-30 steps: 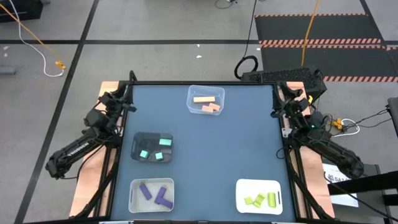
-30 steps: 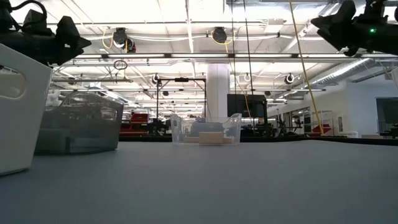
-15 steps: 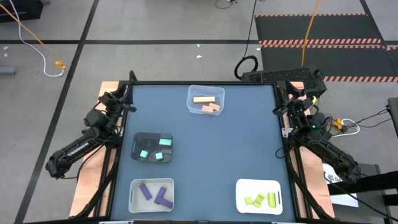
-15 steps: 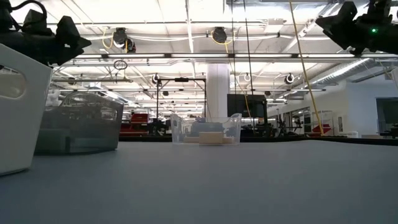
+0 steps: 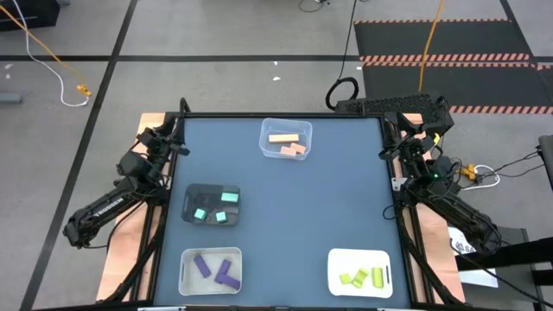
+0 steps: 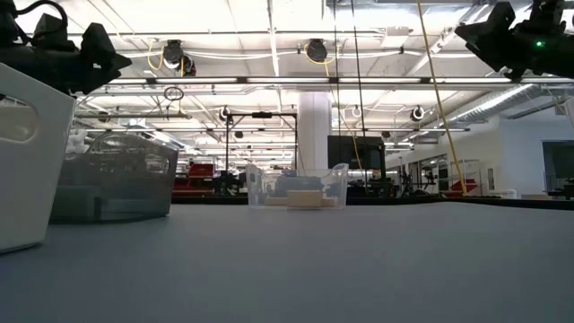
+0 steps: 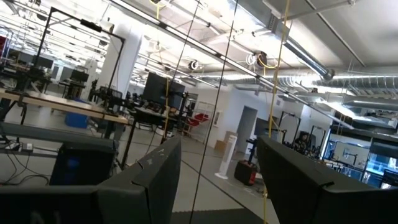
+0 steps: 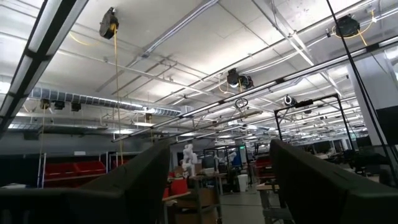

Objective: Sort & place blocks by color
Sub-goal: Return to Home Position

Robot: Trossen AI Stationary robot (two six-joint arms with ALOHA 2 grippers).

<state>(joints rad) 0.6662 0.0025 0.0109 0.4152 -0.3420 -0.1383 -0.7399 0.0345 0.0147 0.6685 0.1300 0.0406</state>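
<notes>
I see the left gripper [image 7: 217, 186] raised at the left edge of the grey-blue table [image 5: 328, 199] and the right gripper [image 8: 221, 186] raised at the right edge. Both have their fingers spread and hold nothing. The pale orange blocks [image 5: 283, 137] lie in the clear plastic bin [image 5: 286, 121]. The teal blocks [image 5: 200, 214] lie in the dark smoky bin [image 5: 212, 187], the purple blocks [image 5: 226, 275] in the pale near-left bin [image 5: 183, 272], and the yellow-green blocks [image 5: 378, 276] in the white bin [image 5: 359, 253].

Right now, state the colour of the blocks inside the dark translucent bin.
Teal blocks, high view best.
</notes>
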